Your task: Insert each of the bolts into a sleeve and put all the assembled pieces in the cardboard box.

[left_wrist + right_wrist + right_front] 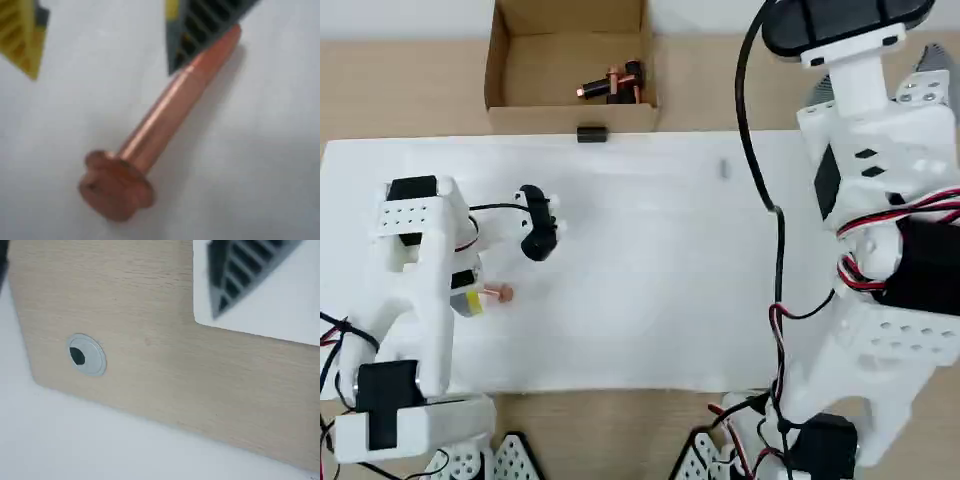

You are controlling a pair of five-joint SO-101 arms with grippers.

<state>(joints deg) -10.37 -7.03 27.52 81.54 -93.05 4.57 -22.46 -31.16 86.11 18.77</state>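
The left gripper [102, 67] hovers over the bolt [155, 125] on the tabletop [260, 175], fingers [22, 35] open near its shank tip, likely for pickup.

Pale wooden table [390, 90] with a white sheet [650, 290] spread across most of its top. A copper bolt [500, 294] lies flat on the sheet toward its left side. A cardboard box [570, 118] stands on bare wood at the far edge, with a black sleeve [591, 133] just in front.
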